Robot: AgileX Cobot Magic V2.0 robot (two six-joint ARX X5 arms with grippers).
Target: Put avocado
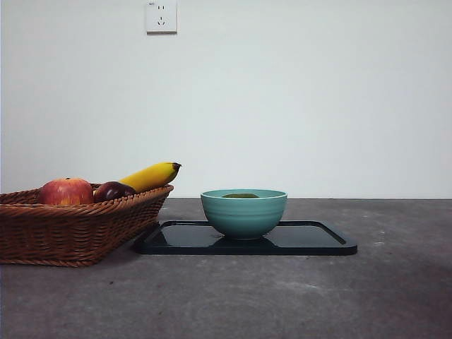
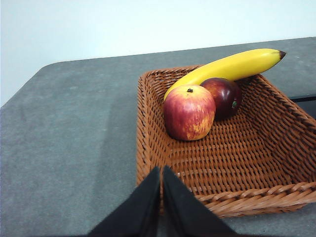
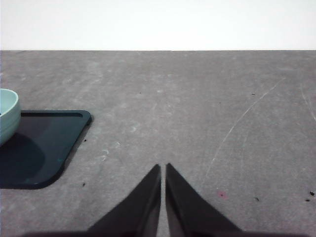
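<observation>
The avocado (image 1: 241, 195) shows only as a dark green sliver above the rim of the teal bowl (image 1: 244, 213), which stands on a black tray (image 1: 311, 241). My left gripper (image 2: 161, 170) is shut with nothing in it, hovering at the near rim of the wicker basket (image 2: 276, 148). My right gripper (image 3: 163, 168) is shut and empty over bare table, off to the side of the tray (image 3: 44, 143) and the bowl (image 3: 7, 116). Neither arm shows in the front view.
The wicker basket (image 1: 70, 229) sits left of the tray and holds a red-yellow apple (image 1: 66, 192), a dark purple plum-like fruit (image 1: 113, 191) and a banana (image 1: 150, 176). A wall socket (image 1: 161, 15) is on the wall behind.
</observation>
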